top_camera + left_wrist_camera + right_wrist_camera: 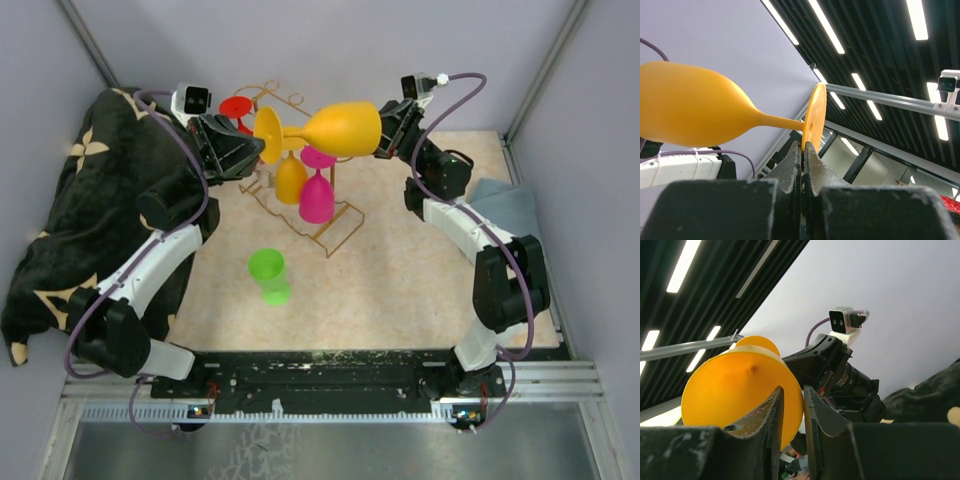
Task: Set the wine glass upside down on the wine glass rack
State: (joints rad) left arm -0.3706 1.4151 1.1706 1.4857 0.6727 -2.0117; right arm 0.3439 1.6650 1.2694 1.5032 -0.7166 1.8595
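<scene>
- Left gripper (803,150): jaws closed together on the lower edge of the glass's foot (812,117); the thin disc sits pinched between the two pads.
- Right gripper (794,397): jaws a narrow way apart, with the wall of the bowl's rim between the fingers (771,415). One finger is inside the mouth and one is outside. I cannot tell whether they press on it.
- Glass (340,128): lies on its side in the air between the two grippers, stem level, with the foot towards the left gripper (258,150) and the open mouth towards the right gripper (384,130).
- Rack (335,228): stands on the table towards the far side, below the glass in the top view and apart from it.
- Hung glasses (316,198): a pink one and an orange one hang bowl-down on the rack, beneath the stem of the held glass.
- Green glass (267,272): on the table, nearer the arm bases and well apart from the rack.
</scene>
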